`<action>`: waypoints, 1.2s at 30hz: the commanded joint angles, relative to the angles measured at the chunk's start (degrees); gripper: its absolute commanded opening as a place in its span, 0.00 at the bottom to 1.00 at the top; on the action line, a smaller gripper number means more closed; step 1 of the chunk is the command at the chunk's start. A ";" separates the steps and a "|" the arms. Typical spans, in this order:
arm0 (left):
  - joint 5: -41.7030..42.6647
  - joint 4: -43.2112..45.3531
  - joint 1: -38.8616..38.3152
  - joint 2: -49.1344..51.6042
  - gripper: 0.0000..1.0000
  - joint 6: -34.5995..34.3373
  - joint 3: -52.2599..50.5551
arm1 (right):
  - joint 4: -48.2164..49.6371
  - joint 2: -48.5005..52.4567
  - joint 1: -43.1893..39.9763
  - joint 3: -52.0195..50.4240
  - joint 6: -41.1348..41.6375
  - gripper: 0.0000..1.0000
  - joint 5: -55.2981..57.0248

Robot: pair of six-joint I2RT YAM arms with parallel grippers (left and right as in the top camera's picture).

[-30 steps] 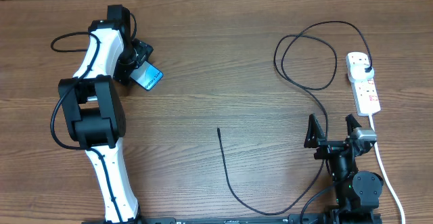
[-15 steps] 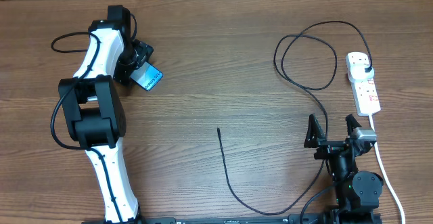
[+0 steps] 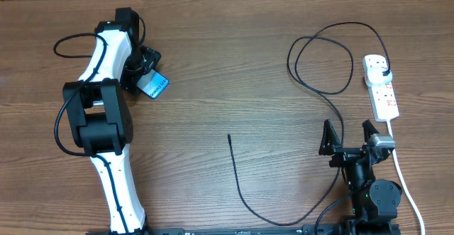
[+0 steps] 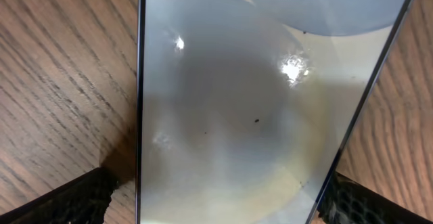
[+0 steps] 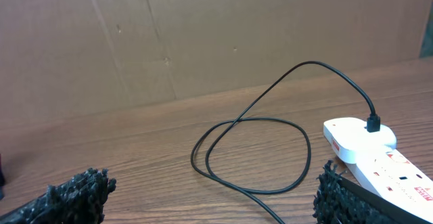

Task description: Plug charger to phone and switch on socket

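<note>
The phone (image 3: 155, 84), with its light blue screen up, shows at the far left, partly under my left gripper (image 3: 145, 75). In the left wrist view the phone (image 4: 257, 102) fills the frame between the two fingers of my left gripper (image 4: 220, 204), which is open. The black charger cable (image 3: 319, 57) loops at the far right. Its plug (image 3: 384, 73) sits in the white socket strip (image 3: 385, 96), and its connector tip (image 3: 229, 136) lies free mid-table. My right gripper (image 3: 347, 137) is open and empty at the near right, the cable (image 5: 250, 122) and strip (image 5: 379, 160) ahead of it (image 5: 210, 197).
The strip's white cord (image 3: 401, 172) runs toward the near edge beside the right arm. The charger cable curves along the near side under the right arm's base. A brown cardboard wall (image 5: 203, 34) stands behind the table.
My left gripper and the phone have shifted slightly nearer. The right arm, cable and strip have not moved.
</note>
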 commanded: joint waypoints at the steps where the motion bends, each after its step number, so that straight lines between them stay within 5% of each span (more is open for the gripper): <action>1: -1.77 -0.87 0.28 3.74 1.00 -1.44 -0.96 | 0.33 -0.61 0.02 -0.61 -0.20 1.00 0.74; 36: -5.79 -1.38 0.42 3.74 1.00 -1.29 -0.94 | 0.33 -0.61 0.02 -0.61 -0.20 1.00 0.74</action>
